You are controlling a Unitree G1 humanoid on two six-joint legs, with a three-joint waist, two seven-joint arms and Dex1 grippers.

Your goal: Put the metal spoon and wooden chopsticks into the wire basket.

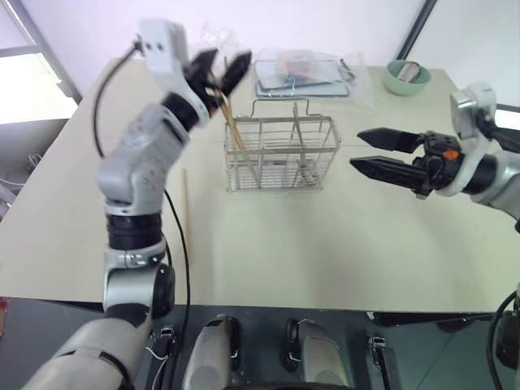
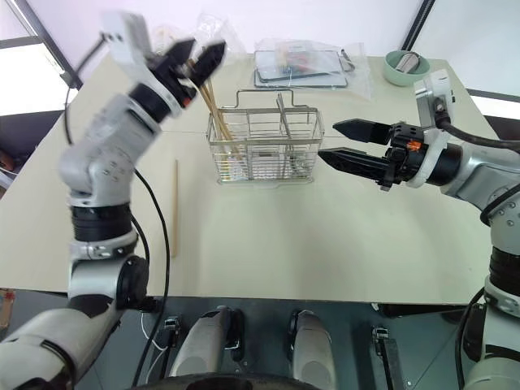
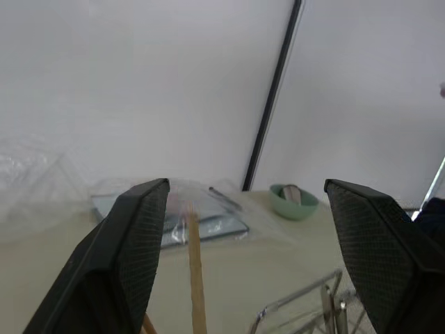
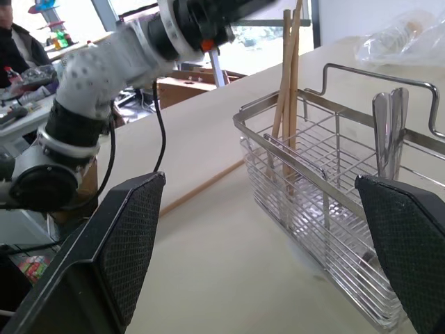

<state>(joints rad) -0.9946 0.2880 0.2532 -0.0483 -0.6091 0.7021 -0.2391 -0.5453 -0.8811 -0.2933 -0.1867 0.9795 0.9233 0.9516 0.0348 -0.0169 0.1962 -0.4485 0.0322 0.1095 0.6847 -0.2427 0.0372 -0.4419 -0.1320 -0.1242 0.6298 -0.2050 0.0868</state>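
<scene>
Left eye view: left gripper (image 1: pixel 218 70) raised above the table (image 1: pixel 341 244), fingers spread wide, nothing clamped between them. Tops of two wooden chopsticks (image 1: pixel 236 134) stand just below and between the fingertips, leaning, lower ends down inside the wire basket (image 1: pixel 282 154) at the end nearest this gripper. Left wrist view has one stick's tip (image 3: pixel 195 278) rising in the gap between the fingers, touching neither.

One more chopstick (image 1: pixel 185 203) lies flat on the table beside the left arm, apart from the basket, on the side away from the right gripper.

Right gripper (image 1: pixel 367 152) level, pointing at the basket's far end from the other side, fingers wide apart and empty, near the basket but not touching.

Right wrist view: metal spoon (image 4: pixel 389 132) stands upright in a basket compartment nearer the right gripper, handle end up, two stems side by side; cannot tell whether one piece or two.

Beyond the basket: pale green bowl (image 1: pixel 408 76), and a tray under clear plastic (image 1: pixel 302 71).
</scene>
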